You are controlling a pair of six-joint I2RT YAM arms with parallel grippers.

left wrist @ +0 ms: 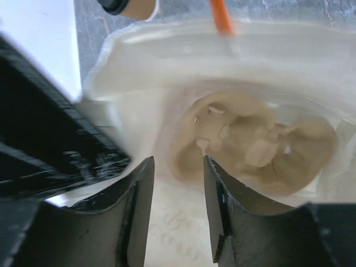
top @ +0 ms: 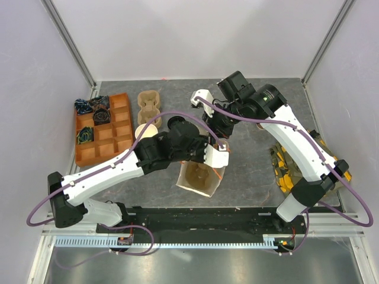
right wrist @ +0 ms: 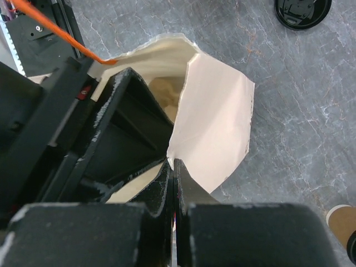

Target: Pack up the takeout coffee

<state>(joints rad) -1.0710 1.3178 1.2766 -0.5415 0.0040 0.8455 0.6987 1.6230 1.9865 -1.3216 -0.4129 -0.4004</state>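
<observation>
— Inside the paper bag (right wrist: 214,122), what is packed so far?
— Only a moulded pulp carrier (left wrist: 256,150), with no cup in it. The right claw (right wrist: 172,164) is pinched together on the bag's rim. The left claw (left wrist: 178,161) hangs over the mouth, fingers apart, holding nothing.
— And the takeout coffee (right wrist: 340,219)?
— Outside the bag, on the tabletop (right wrist: 300,111), lower right of the right wrist view. By my judgement, lifting it and seating it in the carrier is all left to do.
</observation>
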